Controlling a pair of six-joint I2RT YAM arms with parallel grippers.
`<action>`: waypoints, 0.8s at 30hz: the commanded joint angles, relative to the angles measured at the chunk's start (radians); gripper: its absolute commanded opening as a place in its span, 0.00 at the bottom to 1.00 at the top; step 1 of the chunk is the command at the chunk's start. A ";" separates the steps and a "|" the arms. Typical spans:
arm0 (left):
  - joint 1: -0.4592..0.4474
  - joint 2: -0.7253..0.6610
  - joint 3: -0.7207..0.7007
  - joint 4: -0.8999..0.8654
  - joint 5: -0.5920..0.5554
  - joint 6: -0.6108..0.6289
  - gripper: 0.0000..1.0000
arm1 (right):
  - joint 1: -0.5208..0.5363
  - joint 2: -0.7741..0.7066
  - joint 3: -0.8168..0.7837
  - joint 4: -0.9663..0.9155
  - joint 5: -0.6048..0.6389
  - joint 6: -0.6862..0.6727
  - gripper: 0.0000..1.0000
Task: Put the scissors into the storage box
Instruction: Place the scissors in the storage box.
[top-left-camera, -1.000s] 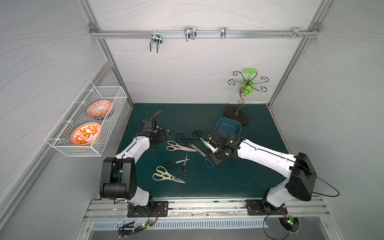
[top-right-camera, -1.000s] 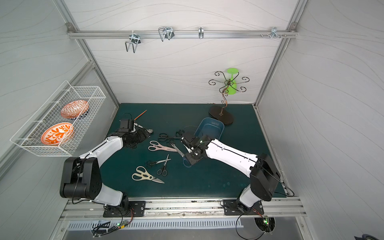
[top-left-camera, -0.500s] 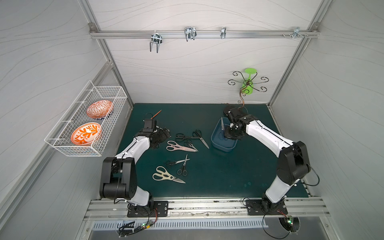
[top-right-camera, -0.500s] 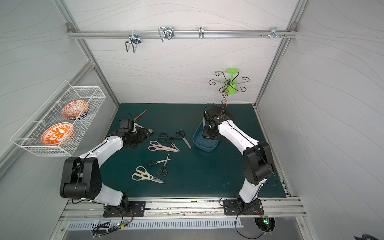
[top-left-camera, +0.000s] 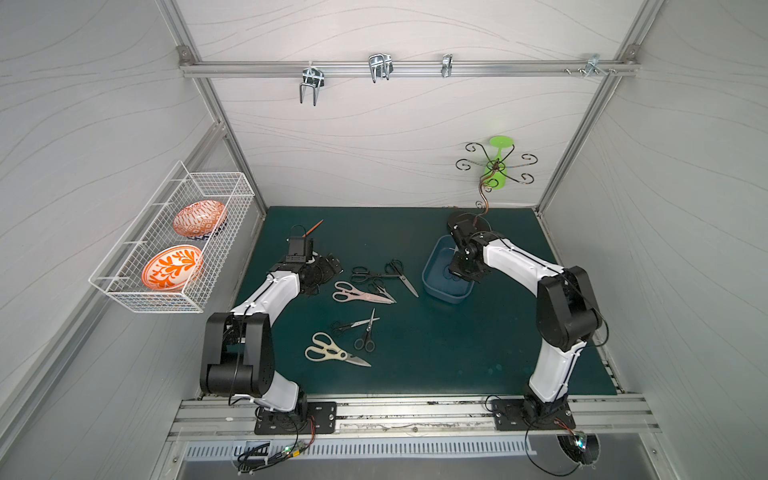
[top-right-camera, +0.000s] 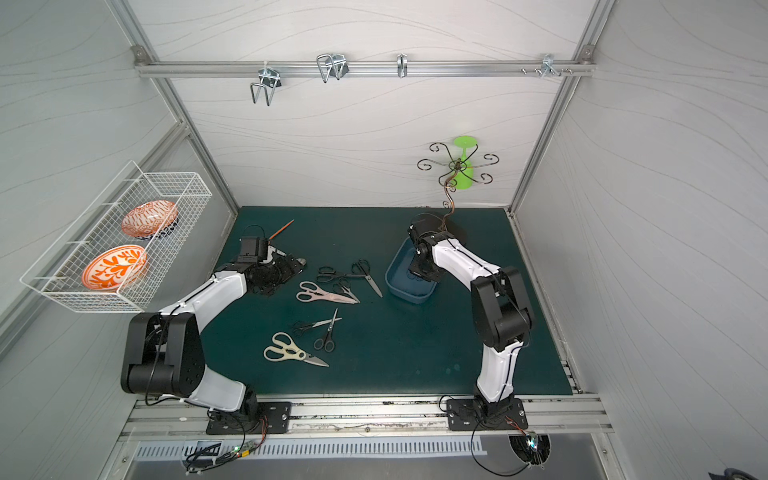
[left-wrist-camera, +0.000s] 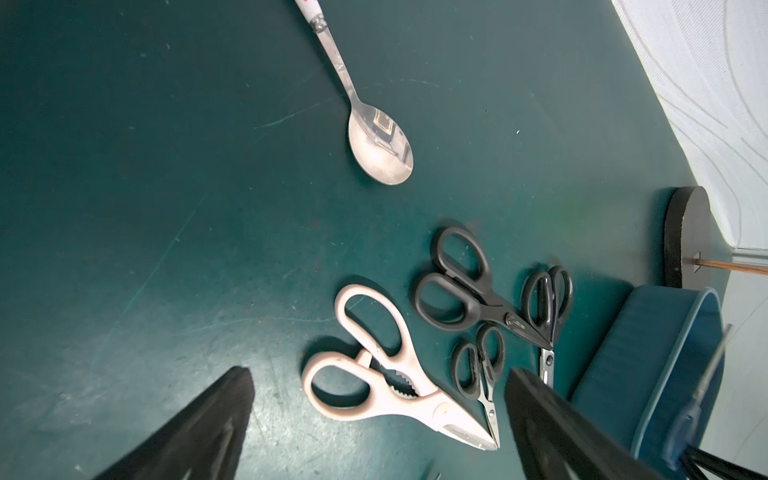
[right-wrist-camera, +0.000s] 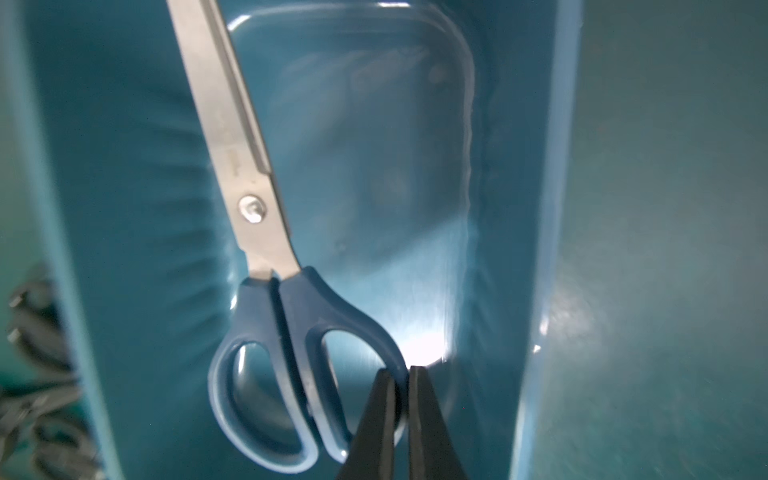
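Right claw (right-wrist-camera: 399, 386) swung from the mat (top-left-camera: 415, 353) down into the blue box (top-left-camera: 436, 286), pinched tight on a handle loop of the blue scissors (right-wrist-camera: 266, 216), left claw (left-wrist-camera: 378, 382) unmoved, wide open, empty above the pink shears (top-left-camera: 361, 294)

Soft, even light is filling both top views. At the right wrist, glare is blooming inside the storage box (right-wrist-camera: 374, 166); the surrounding desk (right-wrist-camera: 665, 249) is showing blurred.
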 joint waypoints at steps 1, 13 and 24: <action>0.004 0.010 0.041 0.029 0.014 -0.007 0.99 | -0.007 0.057 0.051 0.008 0.025 0.033 0.00; 0.006 0.016 0.045 0.026 0.014 -0.010 0.99 | -0.013 0.156 0.089 -0.016 -0.012 0.064 0.00; 0.006 0.019 0.045 0.023 0.012 -0.012 0.99 | -0.007 0.140 0.077 -0.006 -0.030 0.031 0.21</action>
